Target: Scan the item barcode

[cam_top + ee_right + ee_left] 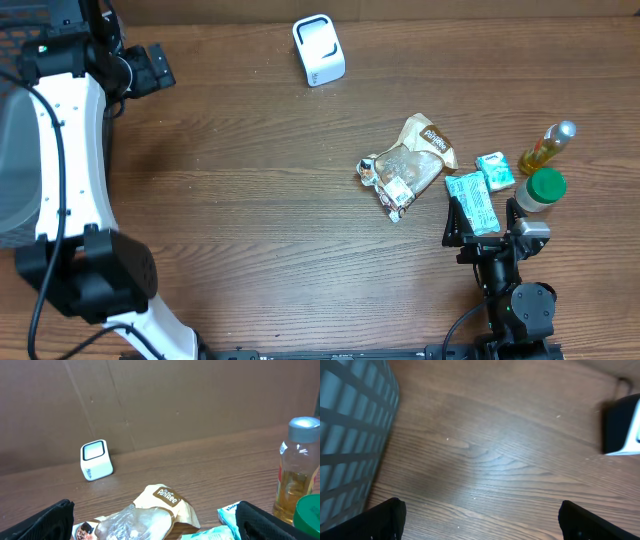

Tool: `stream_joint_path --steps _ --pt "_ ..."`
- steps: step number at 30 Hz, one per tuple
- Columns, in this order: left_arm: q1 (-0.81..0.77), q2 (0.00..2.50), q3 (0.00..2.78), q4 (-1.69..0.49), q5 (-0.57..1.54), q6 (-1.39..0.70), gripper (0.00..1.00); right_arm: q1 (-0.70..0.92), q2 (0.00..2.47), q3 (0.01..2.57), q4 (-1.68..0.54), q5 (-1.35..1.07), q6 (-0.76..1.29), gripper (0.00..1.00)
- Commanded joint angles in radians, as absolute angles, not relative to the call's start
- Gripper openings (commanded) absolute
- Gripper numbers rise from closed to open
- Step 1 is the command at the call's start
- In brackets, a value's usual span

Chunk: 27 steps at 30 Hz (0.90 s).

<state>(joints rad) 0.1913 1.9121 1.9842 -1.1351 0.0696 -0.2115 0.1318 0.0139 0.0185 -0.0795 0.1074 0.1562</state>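
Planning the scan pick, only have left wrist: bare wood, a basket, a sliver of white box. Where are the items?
Observer: Overhead shows them clustered at the right of the table: snack bag, large teal packet, small teal packet, oil bottle, green-lidded jar.
Operator: And the right end effector?
Observer: The right end effector is open, the large teal packet inside its jaws seen from above; nothing gripped.
Operator: The white box?
Observer: It's the scanner, standing alone near the far edge.
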Motion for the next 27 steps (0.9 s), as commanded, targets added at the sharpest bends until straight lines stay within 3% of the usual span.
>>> stream_joint_path --steps 1,20,27 --pt "0.173 1.757 1.999 -1.133 0.063 -0.221 1.0 0.129 0.003 0.008 -0.073 0.102 0.152 1.0" --pt "0.173 1.404 1.988 -1.165 0.063 -0.221 0.99 0.129 0.003 0.008 -0.073 0.102 0.152 1.0" --pt "0.173 1.303 1.752 -1.166 0.063 -0.221 1.0 0.129 0.003 0.008 -0.074 0.102 0.152 1.0"
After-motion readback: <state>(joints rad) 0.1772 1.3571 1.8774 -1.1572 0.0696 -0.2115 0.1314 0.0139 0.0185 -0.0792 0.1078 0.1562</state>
